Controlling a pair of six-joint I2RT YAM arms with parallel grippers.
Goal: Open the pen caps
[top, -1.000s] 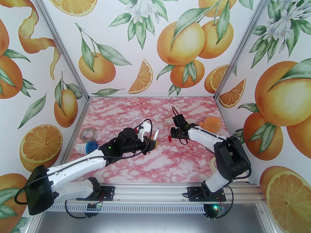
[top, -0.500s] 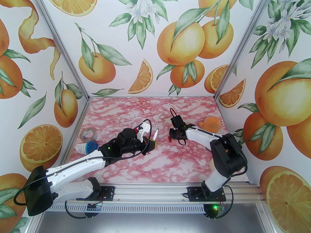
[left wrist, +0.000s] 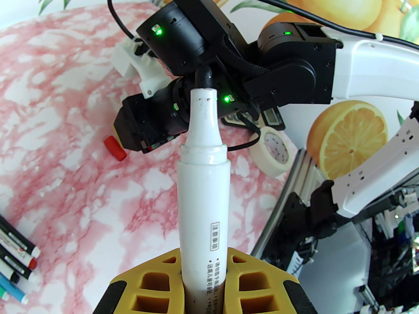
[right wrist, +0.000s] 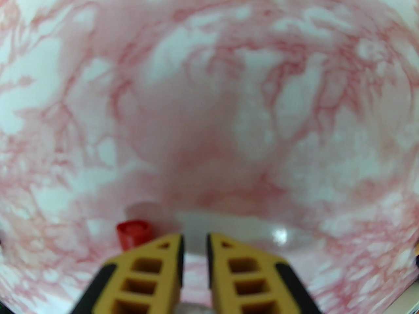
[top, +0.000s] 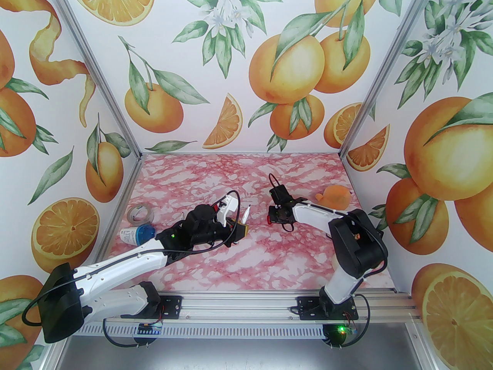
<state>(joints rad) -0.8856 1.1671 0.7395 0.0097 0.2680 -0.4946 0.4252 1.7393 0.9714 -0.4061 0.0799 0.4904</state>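
Note:
My left gripper (top: 242, 226) is shut on a white pen (top: 248, 211), holding it up above the table. In the left wrist view the pen (left wrist: 203, 188) rises from between the yellow pads (left wrist: 154, 286) with its black tip bare and no cap on it. A red pen cap (top: 269, 219) lies on the pink marbled table, just left of my right gripper (top: 272, 215). The right wrist view shows that gripper (right wrist: 194, 240) low over the table, slightly open with nothing in the narrow gap, and the red cap (right wrist: 134, 232) beside its left finger. Several capped pens (left wrist: 16, 250) lie together.
A grey tape roll (top: 139, 213) and a white and blue tub (top: 136, 234) lie at the left edge. An orange soft toy (top: 335, 195) sits at the back right. A cream tape roll (left wrist: 273, 150) lies near the right arm's base.
The right arm's elbow has swung up and to the left, and its wrist has shifted slightly left. The red cap stays on the table. The left arm has held still with the pen.

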